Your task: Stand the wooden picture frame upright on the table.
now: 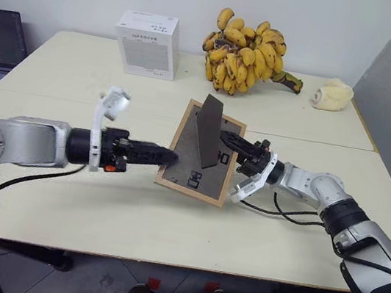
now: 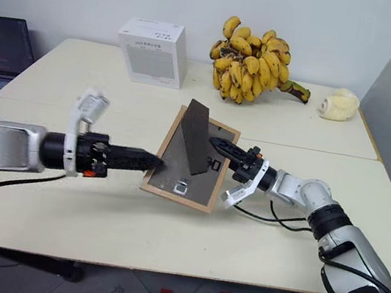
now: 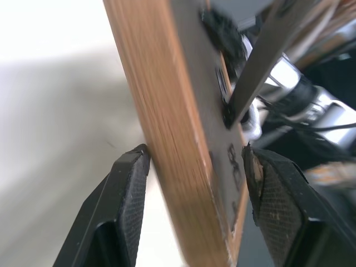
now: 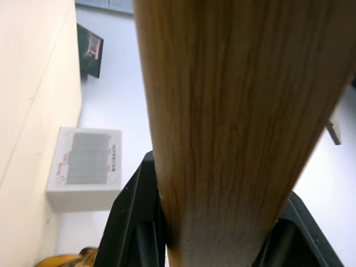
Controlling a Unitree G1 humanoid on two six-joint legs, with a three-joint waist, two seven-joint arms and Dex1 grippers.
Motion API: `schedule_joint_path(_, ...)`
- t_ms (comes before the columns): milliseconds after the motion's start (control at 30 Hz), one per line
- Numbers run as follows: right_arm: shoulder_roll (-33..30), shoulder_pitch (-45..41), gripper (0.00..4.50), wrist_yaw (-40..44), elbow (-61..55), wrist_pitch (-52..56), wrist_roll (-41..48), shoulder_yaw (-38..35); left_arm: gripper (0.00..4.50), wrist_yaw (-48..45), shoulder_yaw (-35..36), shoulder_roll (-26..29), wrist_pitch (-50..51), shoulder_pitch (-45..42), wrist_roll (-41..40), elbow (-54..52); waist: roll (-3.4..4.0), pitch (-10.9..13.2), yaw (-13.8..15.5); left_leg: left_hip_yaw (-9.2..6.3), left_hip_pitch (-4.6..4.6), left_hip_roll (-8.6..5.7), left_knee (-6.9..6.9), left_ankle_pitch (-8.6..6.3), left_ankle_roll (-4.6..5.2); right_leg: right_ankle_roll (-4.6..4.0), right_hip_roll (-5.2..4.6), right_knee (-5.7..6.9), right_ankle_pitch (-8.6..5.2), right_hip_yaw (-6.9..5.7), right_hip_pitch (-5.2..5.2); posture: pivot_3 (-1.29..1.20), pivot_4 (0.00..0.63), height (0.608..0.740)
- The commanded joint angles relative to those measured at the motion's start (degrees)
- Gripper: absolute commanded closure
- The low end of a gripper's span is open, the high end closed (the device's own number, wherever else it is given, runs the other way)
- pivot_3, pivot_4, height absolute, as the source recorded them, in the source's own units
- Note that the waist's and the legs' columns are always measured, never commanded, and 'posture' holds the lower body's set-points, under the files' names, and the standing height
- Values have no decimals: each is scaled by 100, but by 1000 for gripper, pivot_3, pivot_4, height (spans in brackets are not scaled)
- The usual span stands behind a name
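- Wooden picture frame (image 1: 201,155) is held up off the desk (image 1: 97,205), mid-desk just in front of the seam, tilted, grey back panel facing the camera. Stand flap (image 1: 210,130) is swung out from the back.
- Right gripper (image 1: 235,142) is clamped on the frame's right edge; wrist view shows the wood edge wedged between its jaws. This one carries the frame.
- Left gripper (image 1: 169,156) is at the frame's left edge. Its jaws straddle the edge w/ a gap on the back-panel side; the other finger (image 3: 130,189) is just at the wood. So: open around it, not gripping.
- Step, as I read it: flap is out, left is letting go, frame not yet set down. Roughly halfway.
- Next move needs: right to lower the frame so bottom edge + flap tip both land on the desk, pic side facing the robot, then release gently. Left should clear off first.
- Risk: flap angle too shallow → frame tips backward on release.
- Far edge of desk: white box (image 1: 148,44), bananas (image 1: 246,52), well apart from the work.
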Motion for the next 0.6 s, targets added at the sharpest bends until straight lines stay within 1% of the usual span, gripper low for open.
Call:
schedule_joint_path(33, 188, -260, 3186, 1095, 526, -656, 1499, -465, 1710, -1295, 1275, 196, -1142, 1544, 1808, -977, 1, 0, -52, 2, 2, 1, -2, 0, 0, -2, 0, 0, -1, 1, 0, 0, 150, 740)
schedule_joint_path(133, 507, -272, 3186, 2682, 835, -968, 3248, -786, 1710, -1149, 2295, -324, -1270, 2674, 2113, -1137, 0, 0, -95, 5, 4, 5, -5, 0, 0, -12, -4, 3, -6, -4, 2, 0, 150, 740)
schedule_joint_path(167, 582, -247, 3186, 3097, 830, -970, 3678, -874, 1710, -1111, 2467, -463, -1302, 2875, 2170, -1202, -4, 1, -101, 4, 4, 5, -5, 0, 1, -12, -4, 6, -7, -5, 3, 0, 150, 740)
schedule_joint_path(233, 856, -120, 3186, 4324, 625, -633, 4876, -1020, 1710, -1038, 2712, -761, -1350, 3318, 2297, -1431, -6, 0, -113, -3, 5, 8, -5, 0, 0, -13, -5, 4, -7, -15, 13, 0, 150, 740)
schedule_joint_path(333, 1321, 214, 3186, 6443, -31, 503, 6788, -1219, 1710, -953, 2889, -1038, -1370, 3695, 2364, -1704, -8, -1, -93, -30, 17, 8, -4, -1, 0, -13, -6, -3, -8, -43, 46, 0, 150, 740)
schedule_joint_path(400, 1560, 430, 3186, 7456, -474, 1475, 7680, -1408, 1710, -886, 2964, -1124, -1371, 3784, 2371, -1797, -7, -1, -43, -65, 43, 6, -4, -1, -1, -26, -18, -15, -15, -91, 94, 0, 150, 740)
schedule_joint_path(433, 1693, 547, 3186, 7904, -684, 2192, 8157, -1525, 1710, -859, 3014, -1155, -1361, 3838, 2366, -1849, -4, 1, 14, -74, 45, 5, -4, -1, -1, -30, -19, -13, -19, -103, 99, 0, 150, 740)
schedule_joint_path(533, 1932, 847, 3186, 8712, -1147, 3934, 9097, -1797, 1710, -876, 3168, -1201, -1333, 4097, 2448, -2038, -3, 2, 56, -94, 53, 3, -6, -1, -2, -43, -19, -5, -32, -125, 109, 0, 150, 740)
schedule_joint_path(600, 2027, 1027, 3186, 9009, -1227, 4553, 9297, -1919, 1710, -924, 3270, -1205, -1324, 4308, 2528, -2150, -1, 3, 83, -103, 55, 2, -6, -1, -2, -46, -20, 0, -42, -135, 113, 0, 150, 740)
